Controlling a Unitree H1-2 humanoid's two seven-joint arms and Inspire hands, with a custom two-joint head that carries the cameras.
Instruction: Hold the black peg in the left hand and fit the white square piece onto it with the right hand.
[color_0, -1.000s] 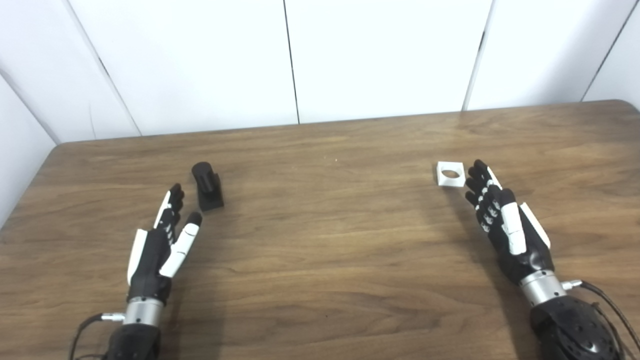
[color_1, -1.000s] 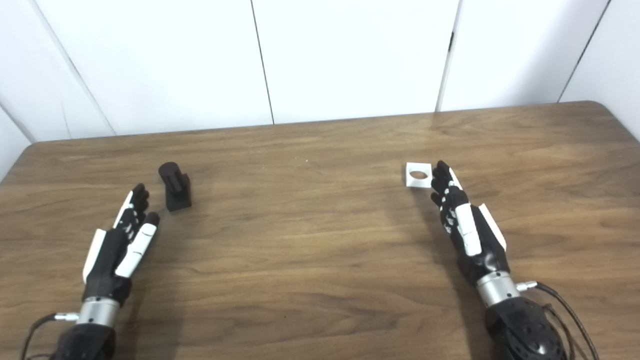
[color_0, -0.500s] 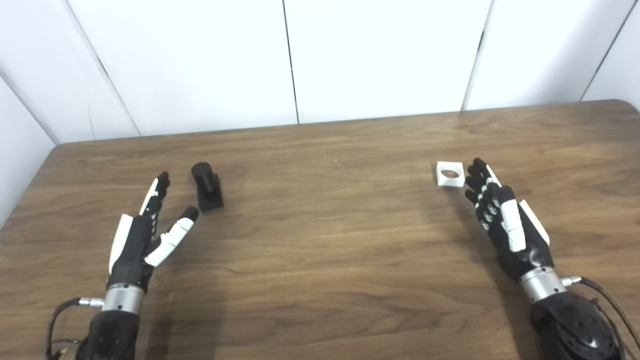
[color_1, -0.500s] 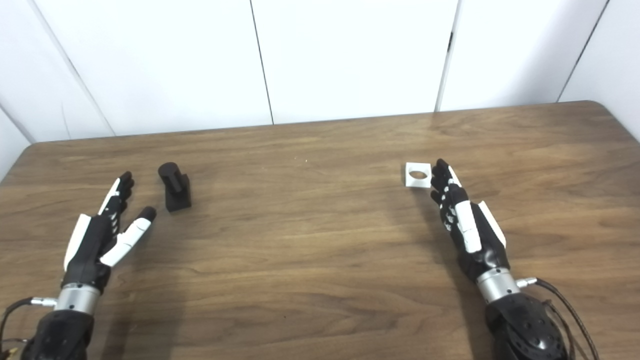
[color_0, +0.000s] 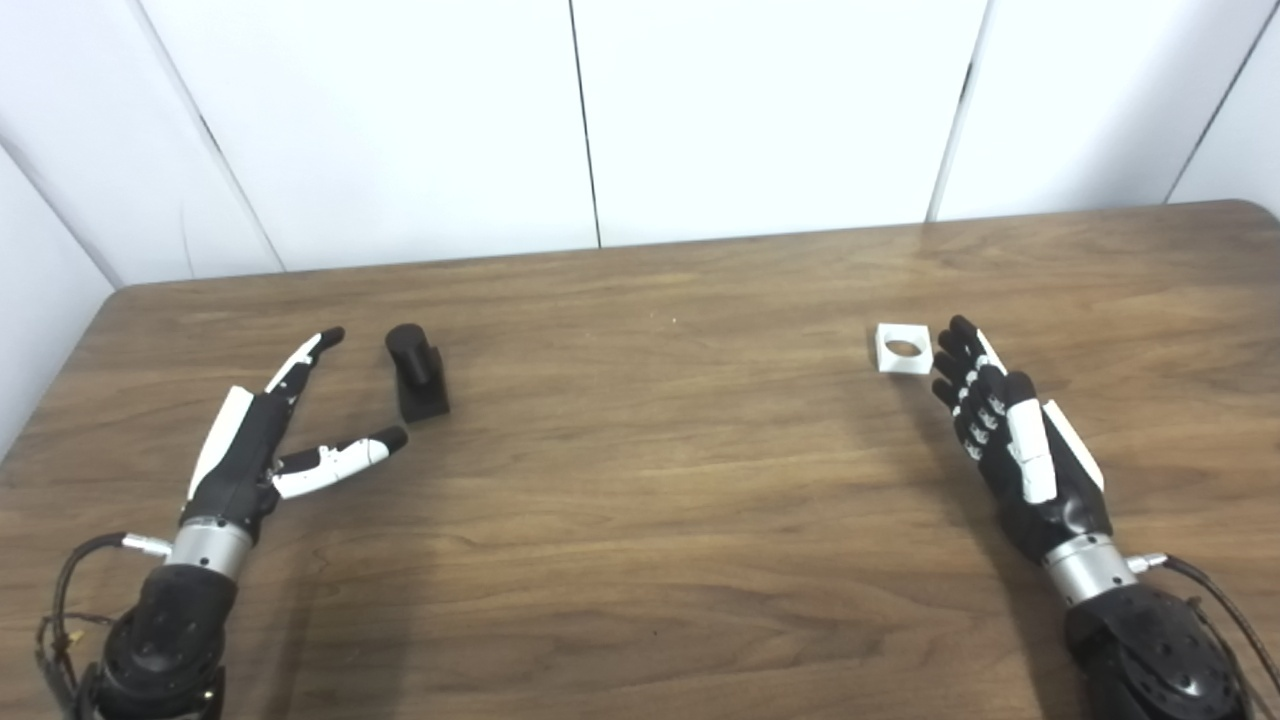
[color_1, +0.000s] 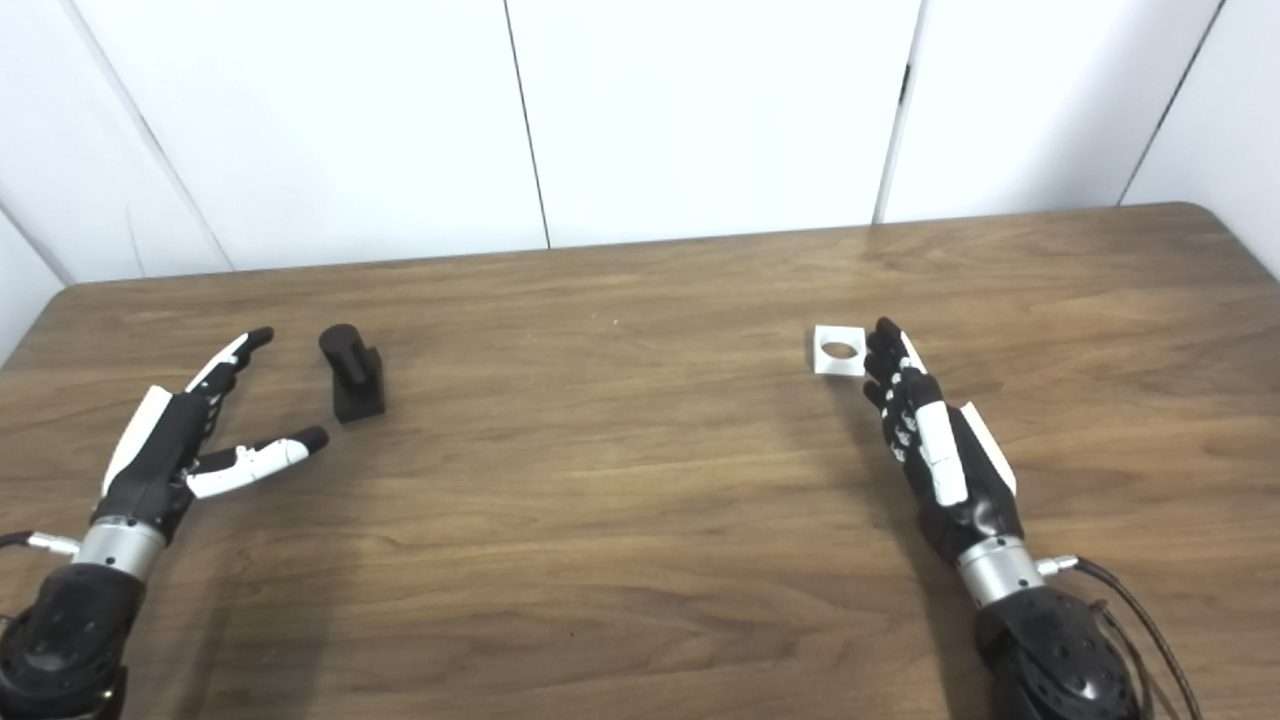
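The black peg (color_0: 416, 372), a round post on a square base, stands on the table's left part. My left hand (color_0: 262, 440) lies open just left of it, fingers and thumb spread wide toward the peg without touching it. The white square piece (color_0: 903, 348) with a round hole lies flat on the right side. My right hand (color_0: 1005, 440) rests open beside it, fingertips (color_0: 948, 345) right against or almost at its right edge, holding nothing.
The wooden table (color_0: 660, 480) runs to white wall panels (color_0: 760, 110) at the back. Its left edge passes close to my left arm, and its rounded far right corner (color_0: 1250, 205) shows.
My left hand has swung out to the left and spread its thumb wide, with the fingers now pointing toward the peg. The right hand and both pieces have stayed put.
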